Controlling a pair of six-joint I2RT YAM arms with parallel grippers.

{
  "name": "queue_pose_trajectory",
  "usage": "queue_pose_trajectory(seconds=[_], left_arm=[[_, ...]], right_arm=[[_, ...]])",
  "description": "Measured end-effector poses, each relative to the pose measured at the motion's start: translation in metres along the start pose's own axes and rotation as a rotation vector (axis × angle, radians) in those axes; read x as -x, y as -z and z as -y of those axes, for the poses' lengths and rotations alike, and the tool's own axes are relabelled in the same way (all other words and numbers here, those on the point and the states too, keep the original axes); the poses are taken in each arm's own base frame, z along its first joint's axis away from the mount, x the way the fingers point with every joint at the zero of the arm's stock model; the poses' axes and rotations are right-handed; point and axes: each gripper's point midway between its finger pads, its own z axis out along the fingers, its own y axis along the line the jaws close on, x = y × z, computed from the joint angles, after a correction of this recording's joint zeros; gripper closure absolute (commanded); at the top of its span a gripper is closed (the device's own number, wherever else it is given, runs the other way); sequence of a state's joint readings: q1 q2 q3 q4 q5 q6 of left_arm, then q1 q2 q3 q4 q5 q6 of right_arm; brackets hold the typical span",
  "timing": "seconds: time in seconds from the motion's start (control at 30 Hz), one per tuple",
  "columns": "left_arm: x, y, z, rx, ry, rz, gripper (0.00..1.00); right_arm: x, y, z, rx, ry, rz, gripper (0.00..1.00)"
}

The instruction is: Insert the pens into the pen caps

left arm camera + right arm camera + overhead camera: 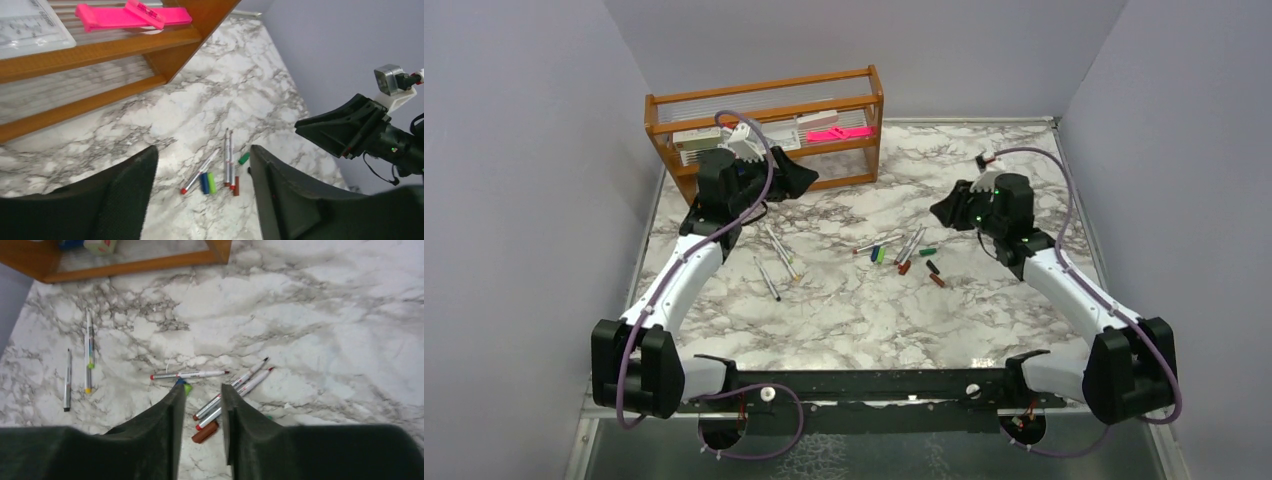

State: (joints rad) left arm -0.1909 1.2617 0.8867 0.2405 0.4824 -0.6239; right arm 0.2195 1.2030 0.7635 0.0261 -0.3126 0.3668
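Right gripper [202, 387]: dark fingers a narrow gap apart, nothing clamped, marble showing thru the gap. It hangs well above the table, behind and to the right of the main cluster, tips aimed at a green cap [187, 388] w/ a blue cap [204, 183] touching or just beside it. A pair of pens [235, 390] lies side by side on a slant just right of the tips, w/ a brown-red cap [205, 432] at their near ends. A single pen [189, 374] lies crosswise just beyond the tips. The narrow set prob. suits slim targets (a cap or barrel needs little room). Left gripper [202, 150]: fingers wide apart, empty, held high near the wooden rack [764, 100] and tilted toward the same cluster, likely standing by to take the mating part. Every pen seen lies loose on the marble table [844, 330]; no cap is fitted yet. Well apart to the left lie a few slimmer pens [89, 355], type too small to tell.
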Motion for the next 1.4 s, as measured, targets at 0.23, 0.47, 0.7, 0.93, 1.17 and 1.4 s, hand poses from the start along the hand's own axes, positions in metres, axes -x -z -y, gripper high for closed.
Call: queue_pose_trajectory(seconds=[0.23, 0.47, 0.7, 0.93, 1.17, 1.4], left_arm=[[0.03, 0.01, -0.01, 0.181, -0.193, -0.089, 0.69], [0.006, 0.008, -0.037, 0.214, -0.278, -0.263, 0.49], [-0.05, -0.006, -0.026, 0.154, -0.431, -0.434, 0.47], [-0.102, -0.028, -0.02, 0.119, -0.522, -0.568, 0.75], [-0.168, -0.057, -0.014, 0.064, -0.646, -0.728, 0.53], [-0.157, -0.079, -0.01, 0.032, -0.744, -0.67, 0.37]], right_arm=[[-0.063, -0.027, -0.024, -0.051, 0.093, -0.193, 0.59], [-0.054, -0.04, -0.022, -0.082, 0.126, -0.178, 0.53], [-0.043, -0.056, -0.019, -0.119, 0.095, -0.15, 0.72], [-0.038, -0.053, -0.002, -0.219, 0.051, -0.102, 0.45], [-0.043, -0.032, 0.018, -0.262, -0.002, -0.061, 0.46], [-0.027, 0.002, 0.018, -0.265, 0.033, 0.058, 0.46]])
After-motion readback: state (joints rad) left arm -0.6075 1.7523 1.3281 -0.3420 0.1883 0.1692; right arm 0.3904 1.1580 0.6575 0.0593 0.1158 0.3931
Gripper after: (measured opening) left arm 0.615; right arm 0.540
